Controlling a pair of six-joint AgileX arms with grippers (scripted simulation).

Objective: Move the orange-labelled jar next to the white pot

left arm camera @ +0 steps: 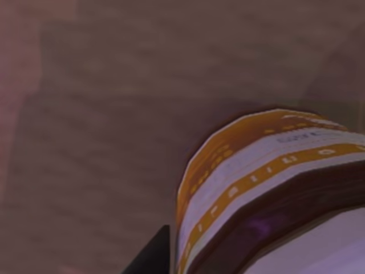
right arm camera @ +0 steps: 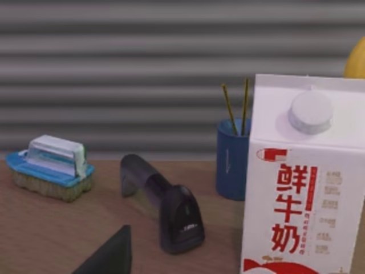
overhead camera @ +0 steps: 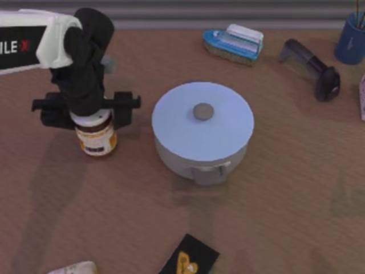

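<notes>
Right, the left tool (overhead camera: 91, 111) sits over the orange-labelled jar (overhead camera: 96, 135) at the left side of the bench (overhead camera: 274, 217), and its black body covers the jar's cap from above. The jar stands upright on the bench, label facing the camera, brown contents showing above the label band. The left wrist view shows the jar's side (left arm camera: 268, 188) at the lower right, orange and white label wrapping round, with one dark fingertip (left arm camera: 154, 257) just beside it at the picture's edge. Whether the fingers press on the jar or stand clear of it, I cannot tell from these views.

The white pot (overhead camera: 202, 131) stands near the middle of the bench, lid on, small grey knob (overhead camera: 203, 111) at its centre and the stubby handle (overhead camera: 210, 171) pointing toward the near edge. Jar and pot are apart, a strip of bare bench between them, with the jar to the pot's left.

Along the far edge, a blue scrubbing brush (overhead camera: 232, 44) lies beyond the pot, a dark handheld scanner (overhead camera: 312, 69) lies to its right, and a blue cup (overhead camera: 350, 39) stands at the far right corner. A black card (overhead camera: 189, 260) with a yellow mark lies at the near edge.

The right arm is out of the top view. Its wrist camera looks across the bench at the brush (right arm camera: 50, 168), the scanner (right arm camera: 165, 208), the blue cup (right arm camera: 232, 160) with two thin sticks in it, and a milk carton (right arm camera: 305, 188) close up.
</notes>
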